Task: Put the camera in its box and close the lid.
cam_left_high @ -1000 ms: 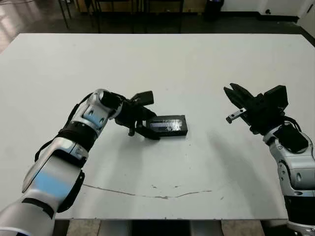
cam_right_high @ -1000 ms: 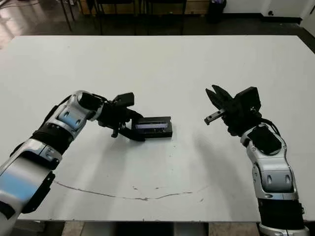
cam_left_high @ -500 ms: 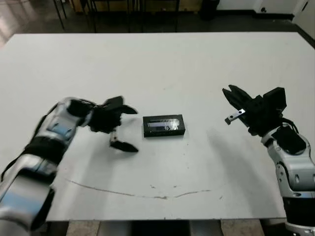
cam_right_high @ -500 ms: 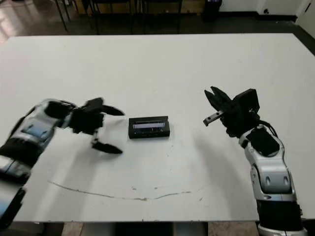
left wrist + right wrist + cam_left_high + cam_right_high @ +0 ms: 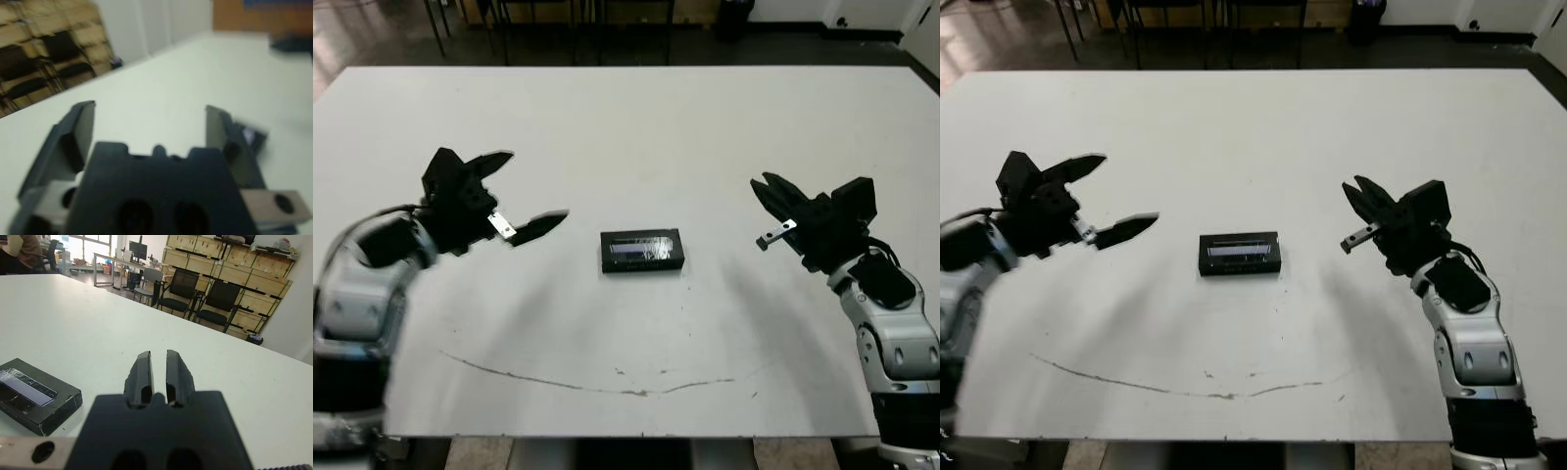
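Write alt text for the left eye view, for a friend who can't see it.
A closed black box, its lid with a glossy strip on top, lies mid-table on a white table. The robot's left end effector hovers open to its left; the right end effector hangs to its right, touching nothing.

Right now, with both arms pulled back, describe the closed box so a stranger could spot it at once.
On the white table, look near the middle, in the gap between the left tool and the right tool, touching neither. The box is a small flat black rectangle lying there with its lid on. A long glossy greyish strip down its top marks it out; nothing else lies loose on the table.
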